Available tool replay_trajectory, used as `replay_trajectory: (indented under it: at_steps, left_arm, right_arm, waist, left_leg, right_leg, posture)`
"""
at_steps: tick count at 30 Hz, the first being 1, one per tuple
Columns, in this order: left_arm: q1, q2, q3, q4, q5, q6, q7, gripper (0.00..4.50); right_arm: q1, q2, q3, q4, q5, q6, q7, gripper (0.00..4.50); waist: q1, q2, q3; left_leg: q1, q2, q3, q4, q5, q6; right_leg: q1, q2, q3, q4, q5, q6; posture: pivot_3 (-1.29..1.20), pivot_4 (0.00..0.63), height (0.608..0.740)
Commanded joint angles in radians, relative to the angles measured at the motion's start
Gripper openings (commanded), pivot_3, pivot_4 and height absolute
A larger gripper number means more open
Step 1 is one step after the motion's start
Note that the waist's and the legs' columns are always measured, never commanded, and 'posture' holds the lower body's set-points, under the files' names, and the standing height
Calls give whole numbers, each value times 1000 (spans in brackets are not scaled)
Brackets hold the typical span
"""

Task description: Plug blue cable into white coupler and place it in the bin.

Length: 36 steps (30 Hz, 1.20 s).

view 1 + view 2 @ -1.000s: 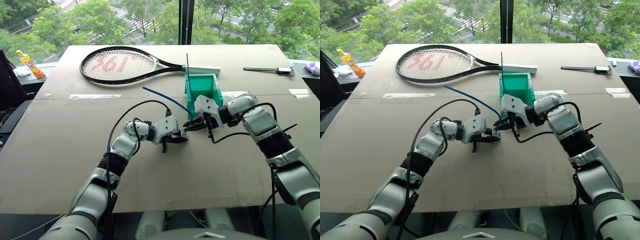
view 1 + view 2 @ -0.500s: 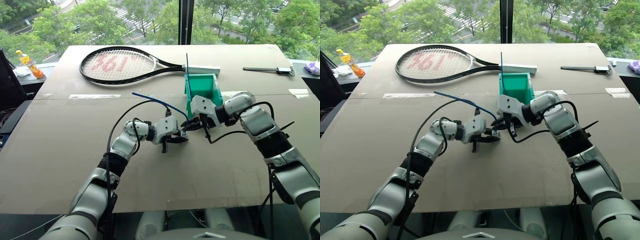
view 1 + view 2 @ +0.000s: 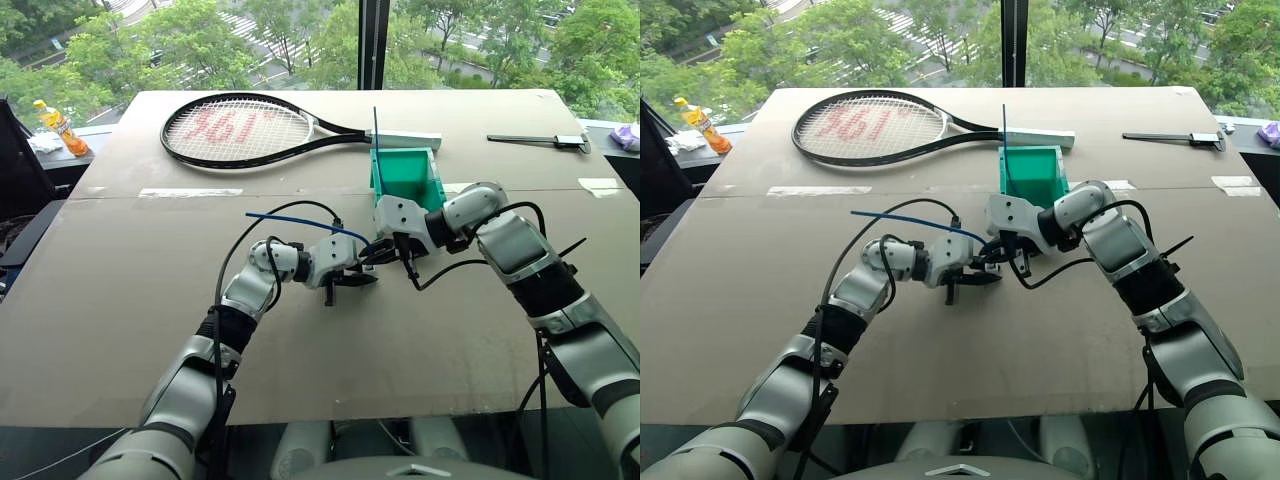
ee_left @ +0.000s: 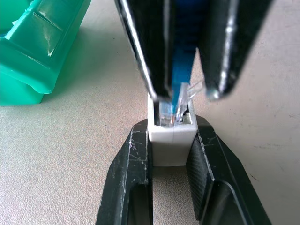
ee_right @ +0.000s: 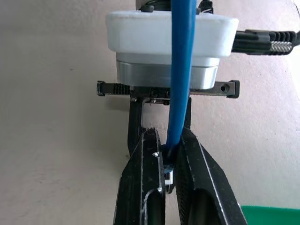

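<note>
Left tool (image 4: 172, 154): clamped on white coupler (image 4: 172, 140), above the table (image 3: 120, 290). Right tool (image 5: 169, 176): pinching blue cable (image 5: 182, 70). Left wrist view: clear plug at the coupler's socket. Head views: cable arcs leftward; bin (image 3: 405, 180) just behind.

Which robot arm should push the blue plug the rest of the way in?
Probably the right. The right gripper pinches the blue cable just behind its plug, which sits at the mouth of the white coupler. The left gripper clamps that coupler, bracing it.
</note>
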Motion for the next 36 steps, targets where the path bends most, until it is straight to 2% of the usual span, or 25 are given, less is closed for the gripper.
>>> replay_trajectory:
  at_steps: [1, 28, 36]
  left_arm:
    - [-8, -11, 8, -2, 5, -16, 7, 385]
    - [-18, -18, 14, 12, 6, -19, 5, 385]
    - [-16, -20, 14, 10, 6, -19, 8, 385]
  right_arm:
    - [6, -8, 14, 16, -16, 24, -3, 0]
    - [-37, 14, -34, 10, 37, 61, -18, 0]
    - [34, 2, 15, 42, -9, 19, -36, 0]
  waist:
    - [0, 0, 0]
    - [1, 0, 0]
    - [1, 0, 0]
  left_leg:
    - [0, 0, 0, 0, 0, 0]
    - [-2, -1, 0, 0, 0, 0]
    - [-2, -1, -1, 0, 0, 0]
  right_leg:
    - [0, 0, 0, 0, 0, 0]
    - [-1, -1, 0, 0, 0, 0]
    - [-1, -1, 0, 0, 0, 0]
  posture:
    - [0, 150, 740]
    - [0, 150, 740]
    - [0, 150, 740]
